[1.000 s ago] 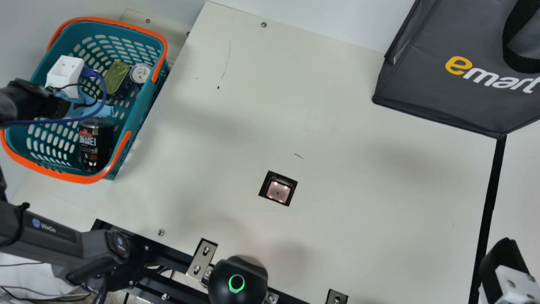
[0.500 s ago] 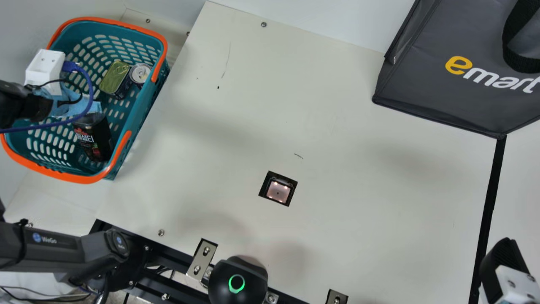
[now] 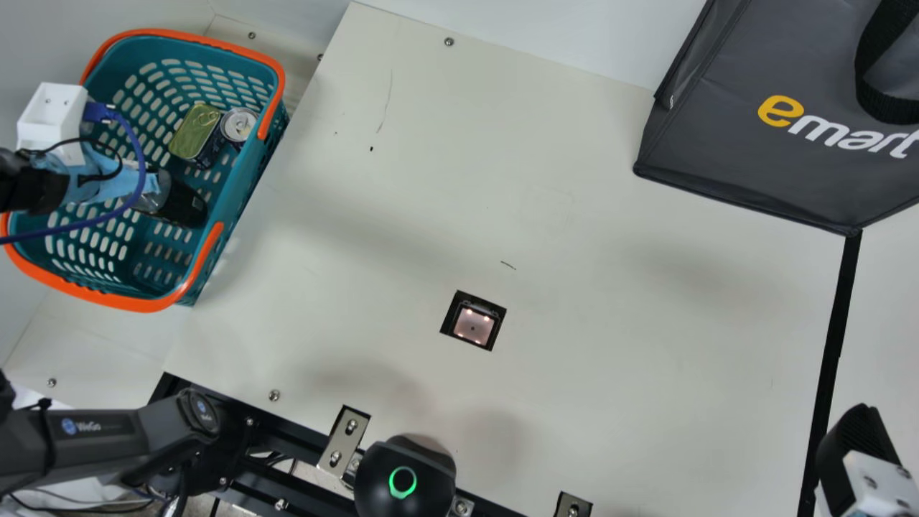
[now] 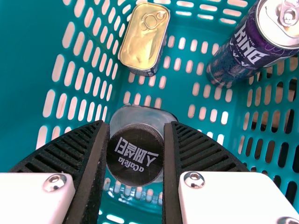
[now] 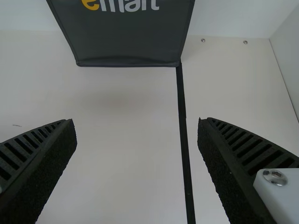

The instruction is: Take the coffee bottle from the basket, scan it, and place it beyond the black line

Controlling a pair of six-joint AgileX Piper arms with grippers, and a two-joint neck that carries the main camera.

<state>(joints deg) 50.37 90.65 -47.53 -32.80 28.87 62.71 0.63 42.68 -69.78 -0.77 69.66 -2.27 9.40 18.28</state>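
In the main view my left gripper [image 3: 104, 179], with its white mount and blue wrapping, is over the basket's left side. The dark coffee bottle [image 3: 183, 205] extends from it, tilted, its base toward the basket's right wall. From the left wrist, the bottle's black cap [image 4: 135, 155] is between the ribbed fingers of the left gripper [image 4: 136, 140], which is shut on the bottle's top. My right gripper [image 3: 854, 445] is at the lower right by the black line [image 3: 833, 345]. The right wrist view has this gripper [image 5: 138, 128] open and empty, above the black line [image 5: 184, 126].
The teal basket [image 3: 240, 194] with orange handles also holds a flat tin [image 3: 195, 133] and a purple drink can [image 3: 238, 126]. A scanner window [image 3: 474, 323] is set into the table's middle. A dark grey bag [image 3: 718, 143] stands at the back right.
My left gripper has shifted left in the main view. The bottle's lower end has swung up and toward the basket's right wall, tilting it more. The right arm has kept still.
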